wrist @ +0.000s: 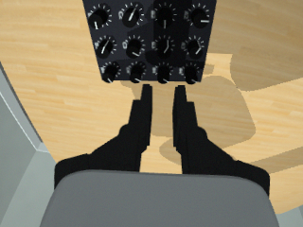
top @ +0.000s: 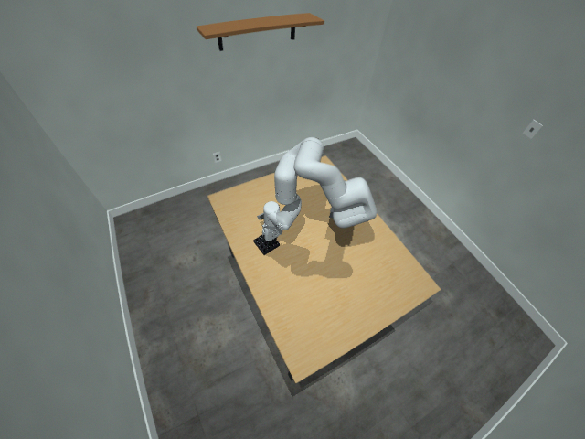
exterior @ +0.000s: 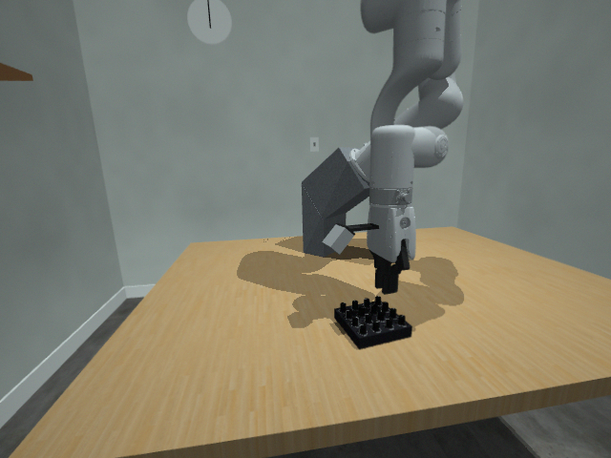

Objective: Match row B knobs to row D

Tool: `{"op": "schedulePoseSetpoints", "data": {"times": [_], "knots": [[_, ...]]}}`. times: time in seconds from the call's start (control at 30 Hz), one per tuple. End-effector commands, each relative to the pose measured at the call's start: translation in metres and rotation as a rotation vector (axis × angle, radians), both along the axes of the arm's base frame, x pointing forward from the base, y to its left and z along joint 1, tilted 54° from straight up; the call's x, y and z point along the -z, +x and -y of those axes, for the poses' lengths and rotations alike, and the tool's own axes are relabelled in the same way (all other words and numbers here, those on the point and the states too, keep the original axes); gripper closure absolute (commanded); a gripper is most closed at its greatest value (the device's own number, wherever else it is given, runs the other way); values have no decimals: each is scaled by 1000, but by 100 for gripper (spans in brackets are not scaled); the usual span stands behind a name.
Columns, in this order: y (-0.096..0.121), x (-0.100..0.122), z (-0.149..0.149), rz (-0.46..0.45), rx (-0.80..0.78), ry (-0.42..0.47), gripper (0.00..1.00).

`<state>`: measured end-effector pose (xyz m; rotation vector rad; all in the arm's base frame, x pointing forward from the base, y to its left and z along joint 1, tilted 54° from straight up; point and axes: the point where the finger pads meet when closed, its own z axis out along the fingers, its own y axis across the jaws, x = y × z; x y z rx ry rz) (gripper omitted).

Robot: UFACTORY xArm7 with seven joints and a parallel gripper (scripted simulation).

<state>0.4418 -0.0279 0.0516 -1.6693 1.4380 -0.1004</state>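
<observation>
Grey-green walls with white baseboards enclose a dark mottled floor and a pale wooden surface crossed by shadows, while a brown shelf hangs at left in the exterior view, near a round white disc on the far wall.

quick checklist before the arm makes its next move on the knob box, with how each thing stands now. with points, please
1. Knob box (top: 259, 247) (exterior: 386, 340) (wrist: 103, 69) standing flat on the table (top: 330, 302) (exterior: 246, 374) (wrist: 43, 95): ok
2. Gripper (exterior: 387, 291) (wrist: 163, 97) clear of the knobs, nothing between its fingers: ok
3. Fingertips lined up over a knob: not ok, in the wrist view they lie just past the box's edge
4. All four rows in the wrist view: not ok, only three show
5. Row B matching row D: cannot tell, the printed names are too small to read
6. Socket side identified: cannot tell, no socket can be made out
</observation>
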Motion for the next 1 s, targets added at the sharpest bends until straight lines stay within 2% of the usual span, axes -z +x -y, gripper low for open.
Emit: {"op": "schedulePoseSetpoints", "data": {"times": [0.0, 0.67, 0.73, 0.77, 0.97], "knots": [[0, -1, 2, 60, -59, -62, 81], [-3, -4, 5, 348, -363, -361, 81], [-3, -4, 5, 348, -363, -361, 81], [-4, -5, 5, 390, -406, -404, 81], [-5, -6, 6, 470, -491, -487, 81]]}}
